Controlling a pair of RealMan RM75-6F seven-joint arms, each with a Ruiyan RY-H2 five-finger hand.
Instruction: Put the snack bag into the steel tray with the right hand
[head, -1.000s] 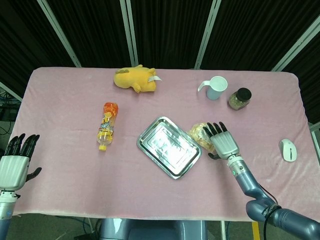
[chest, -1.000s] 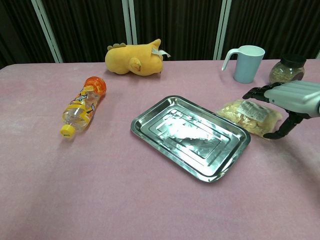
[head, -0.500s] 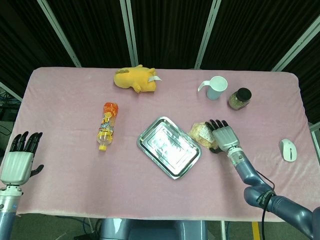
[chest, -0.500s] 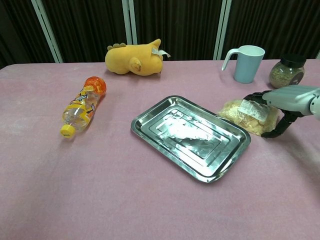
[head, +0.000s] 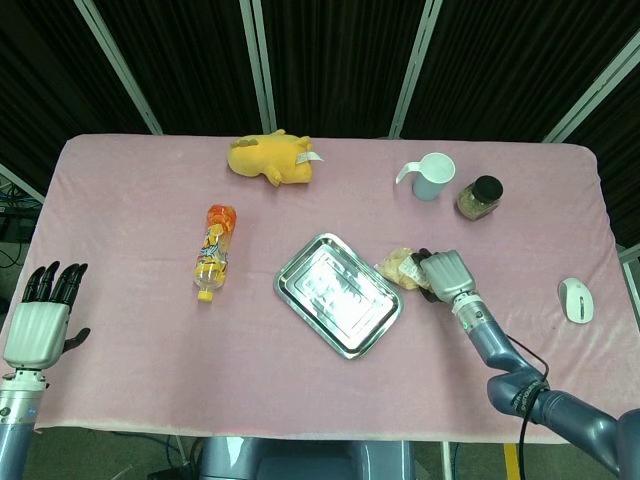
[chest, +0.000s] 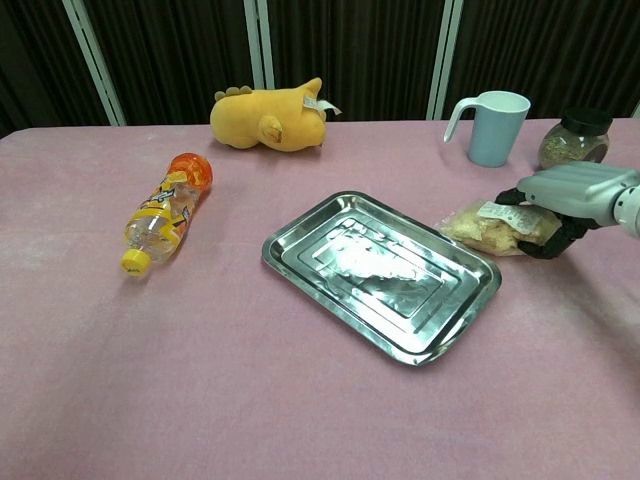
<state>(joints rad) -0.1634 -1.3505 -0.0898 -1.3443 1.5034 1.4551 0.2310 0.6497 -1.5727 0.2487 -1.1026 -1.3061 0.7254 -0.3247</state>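
The snack bag (head: 401, 268) (chest: 484, 227), clear with yellowish crisps and a white label, lies on the pink cloth just right of the steel tray (head: 338, 294) (chest: 380, 271). My right hand (head: 443, 275) (chest: 560, 197) grips the bag's right end, fingers curled over its top and thumb beneath. The tray is empty and sits at an angle mid-table. My left hand (head: 38, 323) hangs off the table's near left edge, fingers apart, holding nothing.
An orange drink bottle (head: 213, 251) (chest: 166, 207) lies left of the tray. A yellow plush toy (head: 272, 157) (chest: 267, 117) sits at the back. A light blue cup (head: 431, 175) (chest: 494, 127) and a jar (head: 479, 197) (chest: 573, 138) stand behind the bag. A white mouse (head: 575, 299) lies far right.
My right hand came down onto the snack bag and its fingers curled around the bag's right end. The bag now looks bunched and slightly lifted. The left hand barely moved.
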